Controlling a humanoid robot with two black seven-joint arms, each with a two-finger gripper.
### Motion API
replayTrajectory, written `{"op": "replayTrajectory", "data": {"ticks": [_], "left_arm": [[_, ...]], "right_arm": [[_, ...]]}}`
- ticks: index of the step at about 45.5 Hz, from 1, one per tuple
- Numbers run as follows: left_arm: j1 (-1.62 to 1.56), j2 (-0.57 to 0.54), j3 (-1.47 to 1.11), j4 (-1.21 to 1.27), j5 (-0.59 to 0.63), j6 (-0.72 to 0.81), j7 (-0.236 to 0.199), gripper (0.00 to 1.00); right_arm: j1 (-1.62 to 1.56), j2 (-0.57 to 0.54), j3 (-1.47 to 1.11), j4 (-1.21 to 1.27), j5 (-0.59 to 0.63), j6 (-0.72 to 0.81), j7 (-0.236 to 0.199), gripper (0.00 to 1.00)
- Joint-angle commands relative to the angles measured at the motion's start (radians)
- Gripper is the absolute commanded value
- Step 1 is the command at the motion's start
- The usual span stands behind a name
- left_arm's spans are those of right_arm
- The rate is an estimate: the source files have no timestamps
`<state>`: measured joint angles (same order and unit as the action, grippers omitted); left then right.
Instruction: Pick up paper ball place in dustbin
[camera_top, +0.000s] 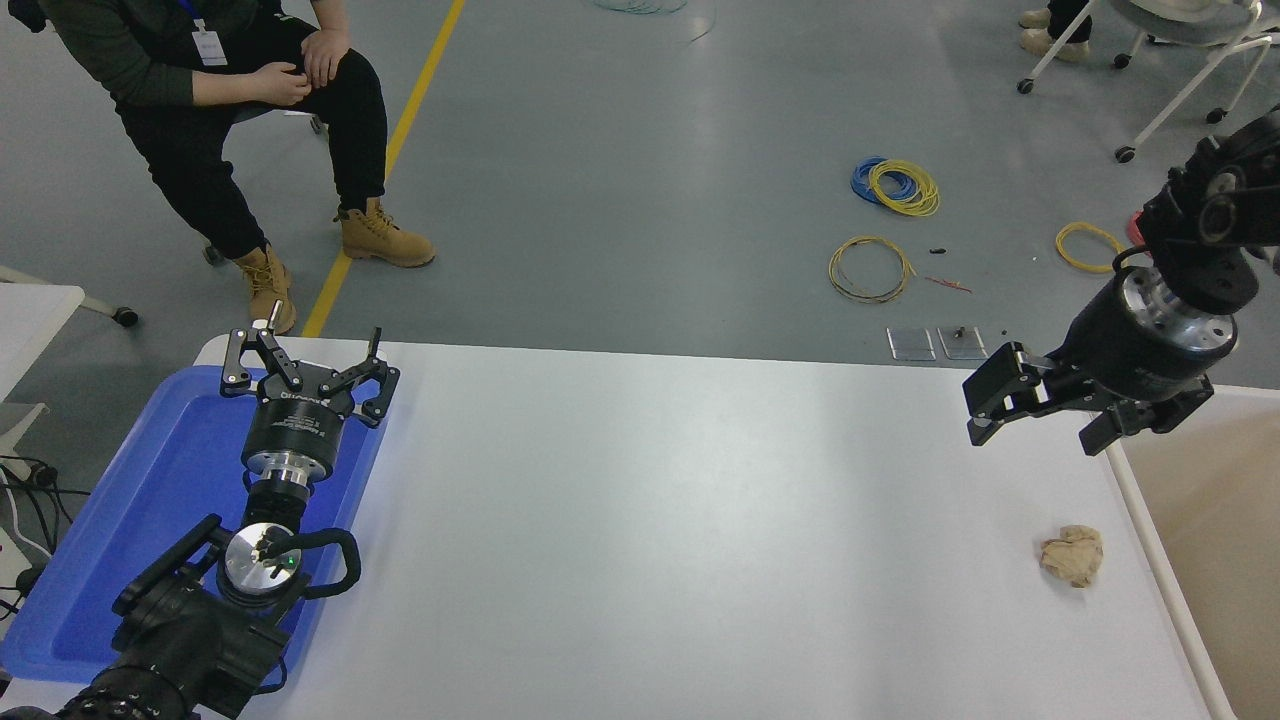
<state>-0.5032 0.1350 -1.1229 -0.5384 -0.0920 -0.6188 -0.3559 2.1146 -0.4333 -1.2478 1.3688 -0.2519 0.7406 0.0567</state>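
Observation:
The paper ball (1072, 555), a small tan crumpled wad, lies on the white table (650, 520) near its right edge. The dustbin (1160, 560) stands just right of the table, its cream rim running beside the ball and its beige inside at the frame's right edge. My right gripper (1035, 425) hangs open and empty above the table's far right corner, well above and behind the ball. My left gripper (305, 365) is open and parked over the blue tray at the lower left.
A shallow blue plastic tray (130, 520) sits on the table's left side under the left arm. A person sits on a chair beyond the table's far left corner. Coils of wire lie on the floor behind the table.

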Motion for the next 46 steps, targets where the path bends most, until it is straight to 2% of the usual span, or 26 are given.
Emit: {"op": "replayTrajectory", "data": {"ticks": [1, 46], "left_arm": [[-0.002, 0.0, 0.0, 0.0, 0.0, 0.001, 0.0, 1.0], [0.0, 0.0, 0.0, 0.0, 0.0, 0.001, 0.0, 1.0]], "right_arm": [[0.004, 0.002, 0.001, 0.0, 0.002, -0.001, 0.0, 1.0], [-0.018, 0.011, 0.036, -0.085, -0.003, -0.006, 0.0, 1.0]]}}
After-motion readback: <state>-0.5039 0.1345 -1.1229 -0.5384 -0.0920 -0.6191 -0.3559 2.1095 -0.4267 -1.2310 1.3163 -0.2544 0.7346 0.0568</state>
